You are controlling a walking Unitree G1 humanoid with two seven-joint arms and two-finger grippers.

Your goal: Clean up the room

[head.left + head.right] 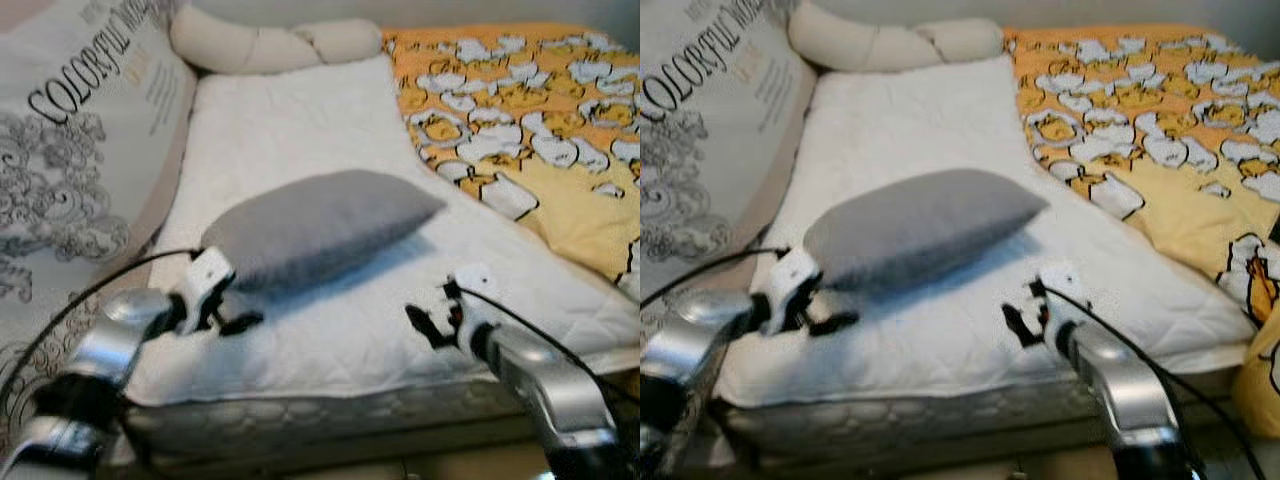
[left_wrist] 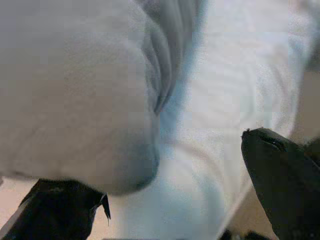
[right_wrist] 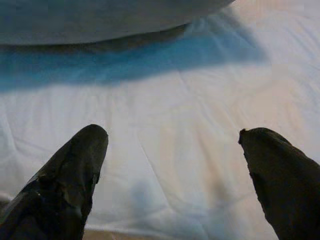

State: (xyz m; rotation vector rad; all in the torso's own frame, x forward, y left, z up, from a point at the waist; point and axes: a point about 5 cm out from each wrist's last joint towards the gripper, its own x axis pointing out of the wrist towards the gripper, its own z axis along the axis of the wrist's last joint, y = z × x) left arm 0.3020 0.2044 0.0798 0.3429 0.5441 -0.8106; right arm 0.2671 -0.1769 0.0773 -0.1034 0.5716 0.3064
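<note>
Black-fingered left pincer (image 1: 232, 318) beside plump grey pillow (image 1: 320, 225)

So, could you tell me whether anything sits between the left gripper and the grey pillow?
Nothing visible does. The left gripper is open right at the near corner of the grey pillow, which lies on the white mattress pad; the left wrist view shows that corner between its fingers.

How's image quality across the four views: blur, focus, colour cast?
Eye views: soft, mildly blurred, evenly lit; the grey pillow casts a shadow on the white mattress pad. Left wrist view: pillow pressed close and out of focus, left gripper open beside it. Right wrist view: sharper, bluish shadow under the pillow, right gripper open over the pad.
</note>
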